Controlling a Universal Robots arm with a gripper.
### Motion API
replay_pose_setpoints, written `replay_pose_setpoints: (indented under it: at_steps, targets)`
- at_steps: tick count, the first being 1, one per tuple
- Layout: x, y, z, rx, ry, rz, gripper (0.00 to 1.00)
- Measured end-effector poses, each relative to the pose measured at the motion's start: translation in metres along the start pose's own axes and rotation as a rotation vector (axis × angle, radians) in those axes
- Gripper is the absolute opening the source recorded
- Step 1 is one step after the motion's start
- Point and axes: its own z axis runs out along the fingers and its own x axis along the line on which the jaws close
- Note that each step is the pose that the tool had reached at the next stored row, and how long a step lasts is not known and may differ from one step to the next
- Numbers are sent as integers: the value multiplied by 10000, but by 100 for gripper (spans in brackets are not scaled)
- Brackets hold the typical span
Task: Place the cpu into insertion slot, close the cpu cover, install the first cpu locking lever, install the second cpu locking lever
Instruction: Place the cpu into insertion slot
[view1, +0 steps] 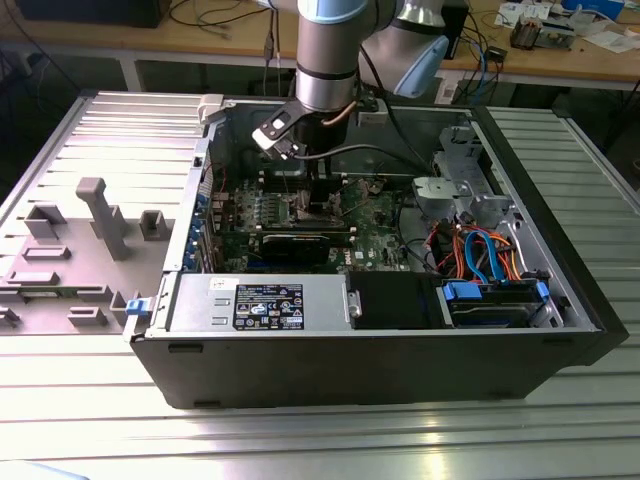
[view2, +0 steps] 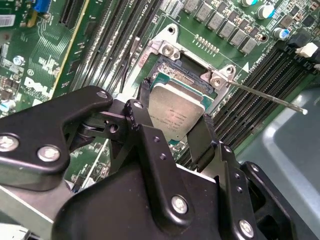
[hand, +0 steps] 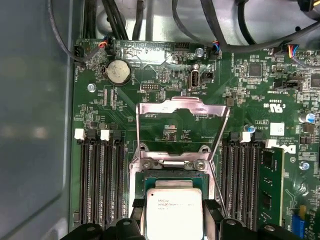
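Pinching chip (view2: 176, 112) by opposite edges between half-open fingers (view2: 199, 136), holding it just above socket (view2: 182, 70) for square seating; working beneath raised cover plate (hand: 186, 103), hinged back for access.

A ribbed metal table (view1: 300, 440) is seen carrying the lot, its slats running across. An open black computer case (view1: 350, 370) is laid flat on it, pretty much dead centre. At the case's 9 o'clock in the exterior view, a grey moulded plate (view1: 60, 290) with upright blocks is set just beside it.
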Motion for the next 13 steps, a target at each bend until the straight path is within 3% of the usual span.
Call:
replay_pose_setpoints:
  at_steps: [13]
  targets:
    - [5,-7,123,19,6,348,55]
